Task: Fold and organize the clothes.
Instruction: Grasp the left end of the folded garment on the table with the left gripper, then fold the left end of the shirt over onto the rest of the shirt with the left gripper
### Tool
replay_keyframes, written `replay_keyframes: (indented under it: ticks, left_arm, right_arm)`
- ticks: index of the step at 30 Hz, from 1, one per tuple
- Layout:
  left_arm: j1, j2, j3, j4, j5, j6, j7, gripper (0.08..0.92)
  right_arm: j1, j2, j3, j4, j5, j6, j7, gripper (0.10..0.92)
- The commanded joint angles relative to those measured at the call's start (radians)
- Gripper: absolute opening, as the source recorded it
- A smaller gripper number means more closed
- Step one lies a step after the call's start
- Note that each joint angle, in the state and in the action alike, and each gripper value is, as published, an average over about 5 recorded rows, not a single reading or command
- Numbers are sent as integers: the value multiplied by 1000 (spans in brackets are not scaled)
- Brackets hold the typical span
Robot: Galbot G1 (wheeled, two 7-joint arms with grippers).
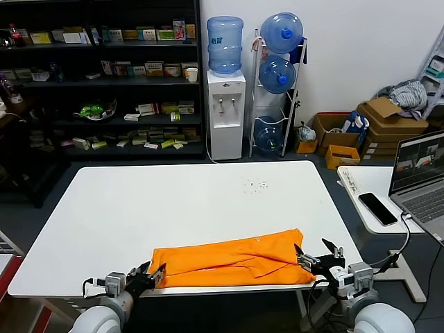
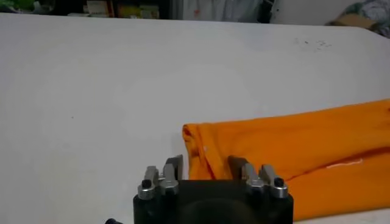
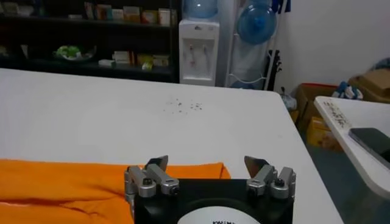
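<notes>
The orange T-shirt (image 1: 236, 260) lies folded into a long band along the near edge of the white table (image 1: 194, 201), plain side up. My left gripper (image 1: 148, 273) is open at the shirt's left end, its fingers either side of the corner; that corner shows in the left wrist view (image 2: 207, 146) between the fingers of my left gripper (image 2: 206, 163). My right gripper (image 1: 318, 254) is open at the shirt's right end. In the right wrist view the shirt's far right corner (image 3: 201, 171) lies between the fingers of my right gripper (image 3: 207, 163).
A side table at the right holds a phone (image 1: 377, 207) and a laptop (image 1: 421, 177). Behind the table stand a water dispenser (image 1: 225, 111), a bottle rack (image 1: 277, 83), shelves (image 1: 104, 76) and cardboard boxes with a grey cloth heap (image 1: 406, 94).
</notes>
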Motion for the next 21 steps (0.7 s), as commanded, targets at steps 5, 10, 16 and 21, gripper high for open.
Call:
replay_keyframes:
  ticks: [5, 10, 16, 21]
  left_arm:
    - [-1, -5, -11, -26, -16, 2, -25, 386]
    - [-13, 53, -67, -55, -19, 10, -32, 248]
    - [9, 204, -252, -29, -22, 22, -9, 125]
    - [55, 333, -436, 131, 14, 15, 47, 120]
  right_arm:
    - [24, 10, -11, -16, -3, 9, 7, 823]
    - [61, 20, -31, -44, -6, 22, 16, 823]
    - [142, 49, -80, -88, -17, 34, 21, 823]
    - [195, 86, -123, -120, -36, 49, 16, 823]
